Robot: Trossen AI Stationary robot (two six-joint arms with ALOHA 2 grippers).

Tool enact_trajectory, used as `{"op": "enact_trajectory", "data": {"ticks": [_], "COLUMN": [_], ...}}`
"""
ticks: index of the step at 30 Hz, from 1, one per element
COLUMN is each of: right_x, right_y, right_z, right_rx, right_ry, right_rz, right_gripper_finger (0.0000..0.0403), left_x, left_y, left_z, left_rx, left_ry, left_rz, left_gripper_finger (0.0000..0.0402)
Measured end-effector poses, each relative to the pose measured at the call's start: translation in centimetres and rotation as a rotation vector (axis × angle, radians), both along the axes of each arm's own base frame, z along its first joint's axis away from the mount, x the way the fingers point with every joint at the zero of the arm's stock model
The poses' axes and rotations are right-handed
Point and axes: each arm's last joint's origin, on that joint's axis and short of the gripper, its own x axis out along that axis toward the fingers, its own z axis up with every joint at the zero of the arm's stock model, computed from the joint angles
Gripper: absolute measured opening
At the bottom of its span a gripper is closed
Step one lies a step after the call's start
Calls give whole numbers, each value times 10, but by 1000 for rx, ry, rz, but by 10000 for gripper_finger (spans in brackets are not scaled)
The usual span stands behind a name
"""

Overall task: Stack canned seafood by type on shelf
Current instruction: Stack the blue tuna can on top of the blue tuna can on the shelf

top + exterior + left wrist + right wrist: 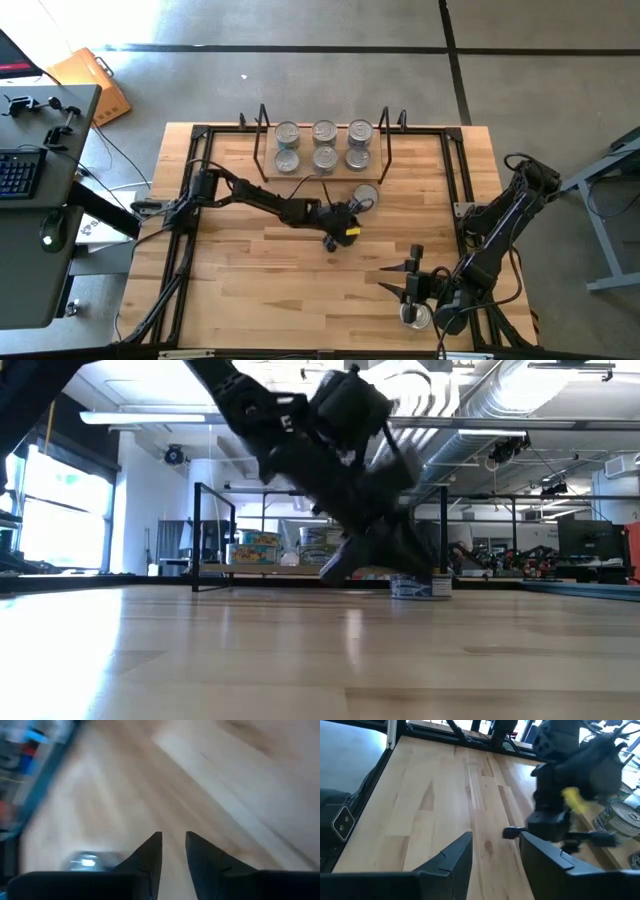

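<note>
Left gripper (345, 226), the dark two-finger tool on the arm stretched across the middle of the light wooden tabletop (250, 280), sits just in front of the shelf. Its own wrist view shows the two dark fingers (150, 857) parted by a narrow gap with only bare wood between them, so it is released and grasps nothing. A single short round tin with a shiny silver top (366, 195) stands on the table just beside that gripper, between it and the shelf; in the low view this tin (421, 587) rests on the wood next to the lowered gripper (345, 570).

On the low rack with a light wooden board and black wire end frames (262, 140), at the far edge of the table, silver-topped tins (324, 145) stand in two rows of three, some stacked two high.

Right gripper (400, 281) waits near the front right corner of the table, well apart from the shelf. Its wrist view shows its fingers (455, 857) standing apart with nothing between them. Another silver-topped tin (417, 315) lies close under that arm's wrist at the table's front edge.

A dark desk with a keyboard (20, 170) stands off to the left of the table.
</note>
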Motion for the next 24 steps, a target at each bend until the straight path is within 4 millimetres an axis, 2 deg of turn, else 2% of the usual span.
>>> {"op": "enact_trajectory", "data": {"ticks": [4, 10, 13, 16, 19, 24], "right_x": [0, 0, 0, 0, 0, 0], "right_y": [0, 0, -1, -1, -1, -1], "right_z": [0, 0, 0, 0, 0, 0], "right_rx": [1, -5, -14, -16, -16, -15], "right_ry": [0, -3, -9, -13, -14, -14], "right_rz": [-1, -6, -15, -19, -20, -20], "right_gripper_finger": [156, 156, 156, 156, 156, 156], "left_x": [5, 4, 2, 0, 2, 5], "left_y": [16, 46, 59, 65, 64, 53], "left_z": [14, 14, 8, -2, -12, -21], "left_rx": [-21, -111, -116, -107, -66, 4], "left_ry": [-95, -120, -79, -37, -20, -10], "left_rz": [59, 149, 152, 79, 45, 67], "left_gripper_finger": [98, 152, 162, 154, 133, 66]}}
